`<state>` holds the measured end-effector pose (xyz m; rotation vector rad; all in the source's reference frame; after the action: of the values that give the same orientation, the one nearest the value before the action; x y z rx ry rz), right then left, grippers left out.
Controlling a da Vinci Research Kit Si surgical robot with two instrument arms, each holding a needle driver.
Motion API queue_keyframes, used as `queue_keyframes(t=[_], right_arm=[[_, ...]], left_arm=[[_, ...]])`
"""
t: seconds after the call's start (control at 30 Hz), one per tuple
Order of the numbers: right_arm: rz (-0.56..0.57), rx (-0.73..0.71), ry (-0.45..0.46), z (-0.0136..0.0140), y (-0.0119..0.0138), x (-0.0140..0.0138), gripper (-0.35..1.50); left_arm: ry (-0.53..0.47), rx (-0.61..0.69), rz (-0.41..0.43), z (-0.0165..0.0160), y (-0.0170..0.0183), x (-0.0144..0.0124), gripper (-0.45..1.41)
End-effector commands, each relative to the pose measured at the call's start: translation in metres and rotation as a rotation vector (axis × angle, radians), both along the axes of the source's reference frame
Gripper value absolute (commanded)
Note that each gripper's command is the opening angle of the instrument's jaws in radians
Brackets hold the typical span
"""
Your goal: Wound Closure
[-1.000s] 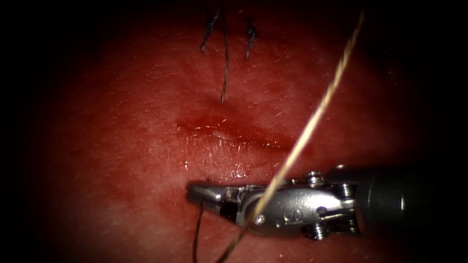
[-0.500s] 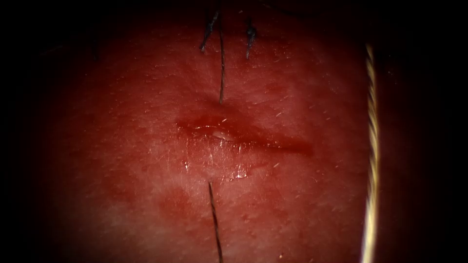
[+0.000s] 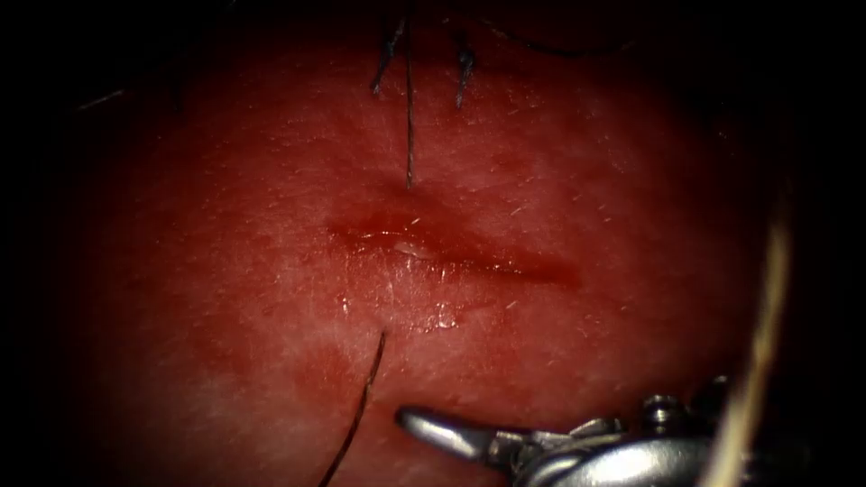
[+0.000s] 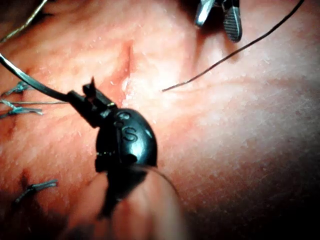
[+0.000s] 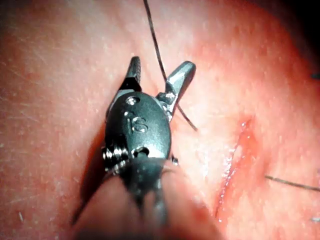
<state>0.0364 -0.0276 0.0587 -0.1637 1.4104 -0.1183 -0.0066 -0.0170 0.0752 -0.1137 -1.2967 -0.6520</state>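
Observation:
The cut [image 3: 451,257] lies across the middle of the tissue [image 3: 225,271], wet with red fluid. Dark thread [image 3: 408,117] runs down into the tissue just above the cut's left end. It comes out below the cut, and this stretch [image 3: 361,406] trails toward the lower edge. My right tool [image 3: 433,428] reaches in low on the right, close to that trailing thread. Its jaws [image 5: 161,65] stand open with the thread [image 5: 156,45] passing just beyond their tips, not gripped. My left tool [image 4: 87,97] is shut on the curved needle [image 4: 30,80] near one end, and the needle is out of the tissue.
Cut thread ends of earlier stitches [image 3: 383,59] [image 3: 463,68] stand at the far edge of the tissue. A pale blurred strand [image 3: 758,361] hangs close to the lens at the right, crossing over my right tool's body.
A second ago my right tool lay shut at the thread's exit below the cut. It left the picture and has come back lower and further right, jaws open. The pale strand swung right.

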Motion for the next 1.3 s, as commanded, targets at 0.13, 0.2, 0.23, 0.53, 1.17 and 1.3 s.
queue_keyframes(t=[0.13,0.2,0.23,0.53,1.17,1.3], right_arm=[[0.016,-0.057,-0.083,0.0061,0.0007,0.0016,1.41],[0.017,-0.083,-0.119,0.0073,0.0005,0.0022,1.40],[0.019,-0.086,-0.131,0.0077,0.0004,0.0024,1.40],[0.012,-0.109,-0.157,0.0094,-0.0002,0.0038,1.01],[-0.101,-0.140,0.044,-0.0044,-0.0107,0.0003,-0.35],[-0.117,-0.142,0.063,-0.0069,-0.0121,0.0004,-0.35]], left_arm=[[0.000,0.001,0.000,0.0005,-0.0005,-0.0004,-0.38],[0.000,0.001,0.000,0.0005,-0.0005,-0.0004,-0.38],[0.000,0.001,0.000,0.0005,-0.0005,-0.0005,-0.38],[0.001,0.002,0.003,0.0005,-0.0005,-0.0005,-0.38],[0.003,0.002,0.003,0.0006,-0.0006,-0.0008,-0.38],[0.003,0.002,0.004,0.0005,-0.0007,-0.0008,-0.38]])
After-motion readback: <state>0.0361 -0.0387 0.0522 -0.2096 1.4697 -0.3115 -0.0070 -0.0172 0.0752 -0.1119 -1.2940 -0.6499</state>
